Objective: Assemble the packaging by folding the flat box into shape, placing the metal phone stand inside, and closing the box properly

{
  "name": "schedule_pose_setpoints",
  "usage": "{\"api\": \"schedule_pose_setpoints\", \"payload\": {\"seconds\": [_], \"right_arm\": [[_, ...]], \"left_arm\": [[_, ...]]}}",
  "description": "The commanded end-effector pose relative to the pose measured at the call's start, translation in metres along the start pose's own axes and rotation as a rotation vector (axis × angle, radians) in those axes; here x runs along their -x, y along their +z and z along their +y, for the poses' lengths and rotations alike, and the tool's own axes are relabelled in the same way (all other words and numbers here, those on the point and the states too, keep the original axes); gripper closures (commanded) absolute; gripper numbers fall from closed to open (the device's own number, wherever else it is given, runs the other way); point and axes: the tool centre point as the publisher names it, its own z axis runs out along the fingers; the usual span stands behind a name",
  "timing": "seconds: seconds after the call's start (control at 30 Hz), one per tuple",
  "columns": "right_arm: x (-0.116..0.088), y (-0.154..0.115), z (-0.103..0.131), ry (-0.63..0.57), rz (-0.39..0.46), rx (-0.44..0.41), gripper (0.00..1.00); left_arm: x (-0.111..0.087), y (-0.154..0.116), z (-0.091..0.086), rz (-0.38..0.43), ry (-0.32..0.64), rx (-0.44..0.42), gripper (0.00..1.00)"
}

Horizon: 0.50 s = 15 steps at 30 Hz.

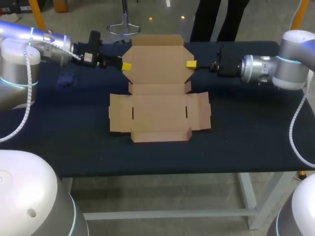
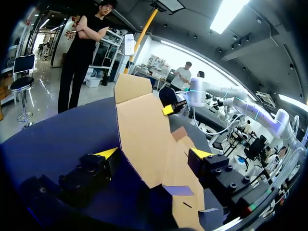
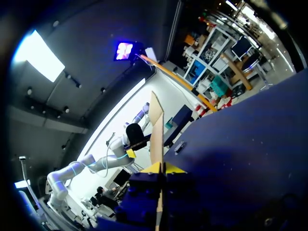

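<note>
Box point(image 1: 160, 110) lies unfolded in the middle of the dark blue surface point(image 1: 246, 128), its plain brown inside facing up. The base panel, its 2 side wings and the narrow front flap rest flat on the surface. The large rear panel, the one farthest from the robot, is tilted up off the surface, and the hands stand at its 2 side edges.

The left hand point(image 1: 126, 66) comes in low from the left and meets the raised panel at its left edge, about halfway up. In the left wrist view its 2 yellow fingers point(image 2: 107, 153) stand wide apart, so this hand is open. The panel's edge lies in the gap, close against one finger and well clear of the other.

The right hand point(image 1: 191, 64) comes in from the right at about the same height and meets the panel's right edge. In the right wrist view the cardboard shows edge-on as a thin upright strip. It runs straight between the 2 yellow tips, which press on it from both sides, so this hand is gripping the box.

A small blue object point(image 1: 65, 78) lies on the surface under the left arm, well apart from the box. It is too dim to make out.
</note>
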Motion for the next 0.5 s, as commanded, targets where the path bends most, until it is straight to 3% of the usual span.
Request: {"api": "schedule_pose_setpoints", "payload": {"seconds": [0.03, 0.33, 0.5], "right_arm": [[0.005, 0.003, 0.004, -0.005, 0.017, -0.006, 1.0], [0.006, 0.004, 0.009, -0.015, 0.034, 0.002, 1.0], [0.005, 0.006, 0.012, -0.021, 0.043, 0.005, 1.0]], "left_arm": [[0.008, 0.005, -0.002, 0.05, 0.005, -0.001, 0.07], [0.009, 0.015, -0.008, 0.076, 0.046, -0.001, 0.15], [0.011, 0.022, -0.01, 0.096, 0.057, -0.007, 0.25]]}}
